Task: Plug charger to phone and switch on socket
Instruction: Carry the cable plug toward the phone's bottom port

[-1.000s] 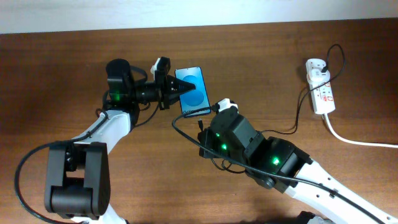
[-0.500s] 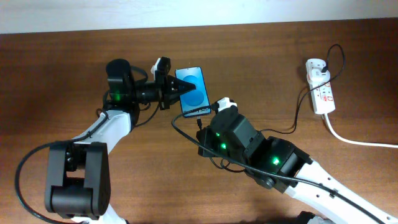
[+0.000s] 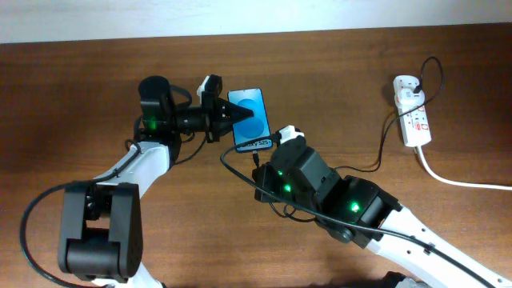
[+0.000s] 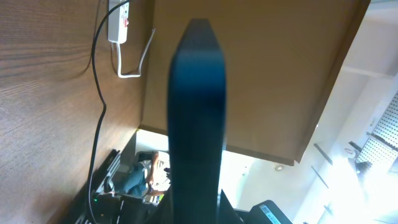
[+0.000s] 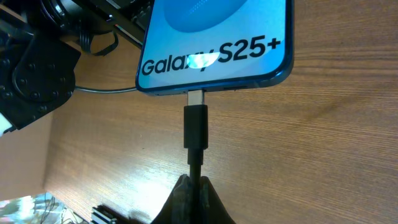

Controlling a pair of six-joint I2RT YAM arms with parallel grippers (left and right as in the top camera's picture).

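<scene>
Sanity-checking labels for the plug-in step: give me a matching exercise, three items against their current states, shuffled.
Items:
1. phone
2. charger plug
3. socket

States:
A. far right in the overhead view, no hand on it
B. pinched just behind it by the right hand, tip at the phone's bottom edge
C. held by the left hand

Pairs: 1-C, 2-B, 3-A

The surface (image 3: 360,64) is evenly lit overhead; the phone (image 4: 198,124) is blurred close-up, with overexposure seen right of it.
</scene>
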